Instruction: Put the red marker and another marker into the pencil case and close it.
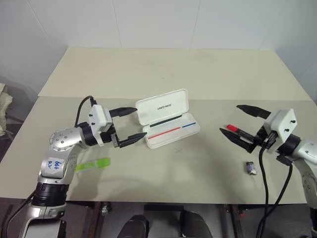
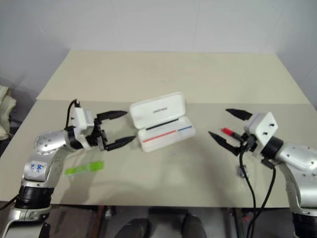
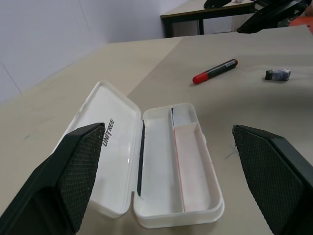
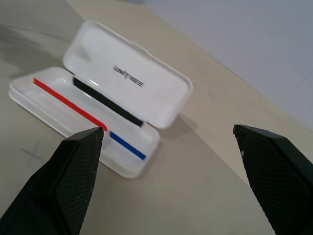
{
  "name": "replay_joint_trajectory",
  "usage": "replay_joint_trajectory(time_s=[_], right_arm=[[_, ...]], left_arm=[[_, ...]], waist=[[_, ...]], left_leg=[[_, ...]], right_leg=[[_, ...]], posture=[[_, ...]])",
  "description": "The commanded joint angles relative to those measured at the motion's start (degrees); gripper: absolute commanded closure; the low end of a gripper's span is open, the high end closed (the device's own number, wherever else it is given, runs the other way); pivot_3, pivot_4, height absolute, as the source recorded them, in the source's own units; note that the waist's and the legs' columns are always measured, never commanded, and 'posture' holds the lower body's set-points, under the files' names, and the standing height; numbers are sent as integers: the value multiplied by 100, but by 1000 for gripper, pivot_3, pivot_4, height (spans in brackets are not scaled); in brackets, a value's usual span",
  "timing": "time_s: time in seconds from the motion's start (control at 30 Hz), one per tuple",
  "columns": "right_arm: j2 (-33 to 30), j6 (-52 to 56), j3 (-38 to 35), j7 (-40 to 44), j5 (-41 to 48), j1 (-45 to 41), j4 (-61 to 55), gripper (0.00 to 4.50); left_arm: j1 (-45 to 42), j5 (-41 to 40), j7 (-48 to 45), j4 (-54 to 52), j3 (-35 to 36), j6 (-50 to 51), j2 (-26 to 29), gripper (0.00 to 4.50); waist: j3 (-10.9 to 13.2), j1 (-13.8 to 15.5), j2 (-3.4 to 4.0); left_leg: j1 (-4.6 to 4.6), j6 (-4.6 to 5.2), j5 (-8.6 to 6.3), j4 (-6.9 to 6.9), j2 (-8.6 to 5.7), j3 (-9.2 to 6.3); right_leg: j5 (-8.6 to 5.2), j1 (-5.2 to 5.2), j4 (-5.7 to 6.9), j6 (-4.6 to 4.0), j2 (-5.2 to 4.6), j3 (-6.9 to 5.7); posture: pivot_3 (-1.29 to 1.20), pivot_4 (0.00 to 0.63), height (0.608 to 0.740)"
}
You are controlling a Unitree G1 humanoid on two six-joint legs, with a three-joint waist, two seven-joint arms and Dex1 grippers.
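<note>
- Both claws, left and right, gape wide, empty.
- Red marker: light, stiff, slick; pinch mid-barrel.
- Case open; lid looks light.

The left tool, two black tapered fingers on a white wrist block, is held level and points inward toward the right, its jaws spread wide and empty. The right tool, of the same build, points inward toward the left, jaws likewise wide and empty.
</note>
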Motion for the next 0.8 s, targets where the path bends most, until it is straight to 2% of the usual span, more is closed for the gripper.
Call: replay_joint_trajectory(time_s=[0.03, 0.43, 0.53, 0.7, 0.8], right_arm=[[25, 48, -37, -87, 107, -62, -273, 0], [199, 69, 313, -42, 18, -207, -171, 0], [314, -104, 459, 12, -32, -311, 53, 0], [463, -204, 660, 29, -64, -348, 11, 0], [475, -90, 741, -38, -50, -359, -168, 0]], left_arm=[[24, -72, 74, -240, 94, 45, 30, 23], [28, -6, 72, -413, -138, 350, 60, 23], [76, 14, 162, -469, -216, 542, 64, 656], [63, 282, 304, -596, -645, 769, -11, 2386], [-74, 598, 491, -507, -975, 960, -101, 2386]], waist=[[0, 18, 0], [0, 5, -1], [-2, 6, -7], [-2, 9, -7], [-1, 15, -7]], left_leg=[[-1, 0, 0, 0, 0, -2], [-1, 1, -1, -1, -2, 0], [0, 1, -1, 0, -2, -1], [0, 1, -1, -3, -3, -3], [-1, 2, -1, -2, -7, -3]], right_leg=[[0, 0, 0, 0, 0, 0], [0, -1, -3, 0, 0, 3], [0, 0, -2, 0, 0, 3], [0, -2, -2, 0, 0, 8], [0, -2, -2, 0, 0, 12]], posture=[[0, 150, 740], [0, 150, 740], [0, 150, 740], [0, 150, 740], [0, 150, 740]])
